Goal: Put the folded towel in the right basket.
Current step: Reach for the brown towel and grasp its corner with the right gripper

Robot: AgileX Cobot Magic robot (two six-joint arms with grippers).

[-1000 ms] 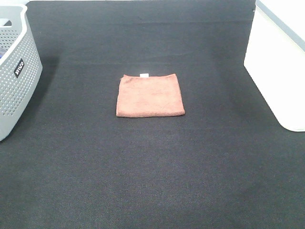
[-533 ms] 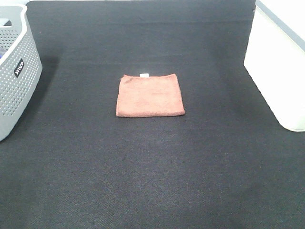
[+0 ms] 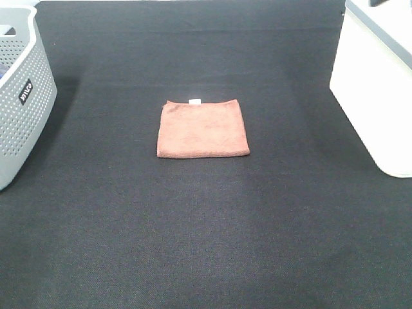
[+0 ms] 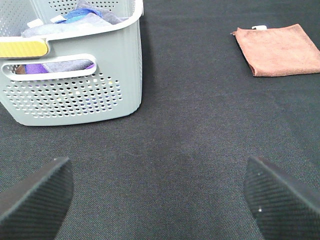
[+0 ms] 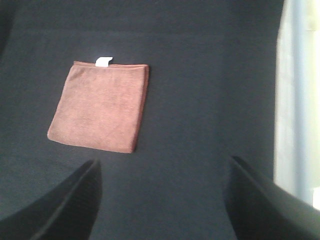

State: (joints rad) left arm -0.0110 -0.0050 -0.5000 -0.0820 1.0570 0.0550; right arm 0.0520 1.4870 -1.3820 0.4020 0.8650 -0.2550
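Note:
The folded towel [image 3: 203, 129], a reddish-brown square with a small white tag on its far edge, lies flat in the middle of the black mat. It also shows in the left wrist view [image 4: 277, 50] and the right wrist view [image 5: 100, 105]. The right basket [image 3: 376, 84], a plain white bin, stands at the right edge; its wall shows in the right wrist view [image 5: 295, 100]. My left gripper [image 4: 160, 200] is open and empty over bare mat, well away from the towel. My right gripper [image 5: 160, 200] is open and empty, short of the towel, and its view is blurred.
A grey perforated basket [image 3: 19, 96] with a black label stands at the left edge, holding cloths [image 4: 75, 20]. A small dark part [image 3: 376, 2] shows at the top right above the white bin. Black mat [image 3: 206, 244] surrounds the towel.
The towel and both baskets have not moved. A small dark part has come into view at the top right edge above the white bin.

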